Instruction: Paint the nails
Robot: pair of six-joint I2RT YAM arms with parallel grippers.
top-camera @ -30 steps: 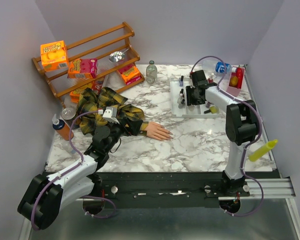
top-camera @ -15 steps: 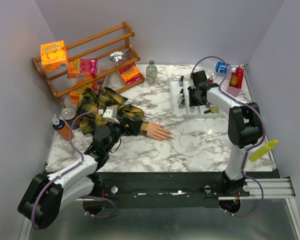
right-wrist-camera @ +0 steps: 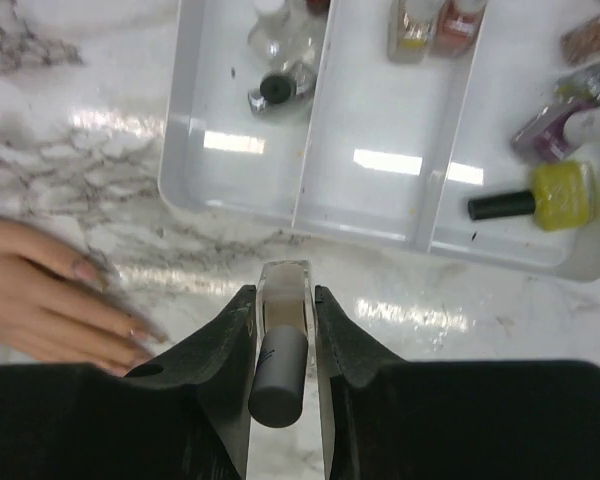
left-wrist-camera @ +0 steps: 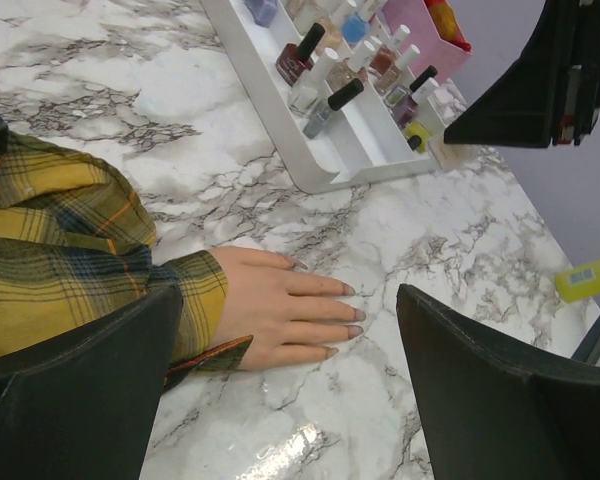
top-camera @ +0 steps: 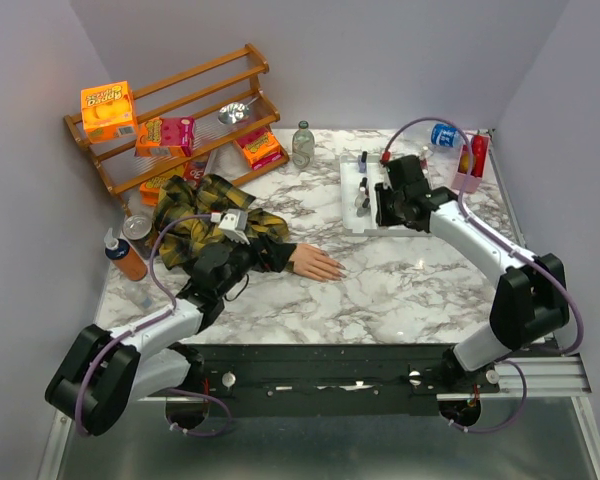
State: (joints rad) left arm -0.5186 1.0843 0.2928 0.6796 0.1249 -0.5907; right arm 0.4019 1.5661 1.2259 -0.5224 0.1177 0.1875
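Left fingers (left-wrist-camera: 286, 300) spread fully apart, holding nothing, poised over the plaid sleeve (left-wrist-camera: 70, 240). Just ahead, the mannequin hand (left-wrist-camera: 270, 310) lies palm down on the bench (left-wrist-camera: 440, 250), the nails (left-wrist-camera: 354, 315) pale mauve at its fingertips. Farther out, right fingers (right-wrist-camera: 283, 285) clamped on a clear polish bottle (right-wrist-camera: 280, 330), grey cap toward the wrist, just short of the white tray (right-wrist-camera: 310, 222).
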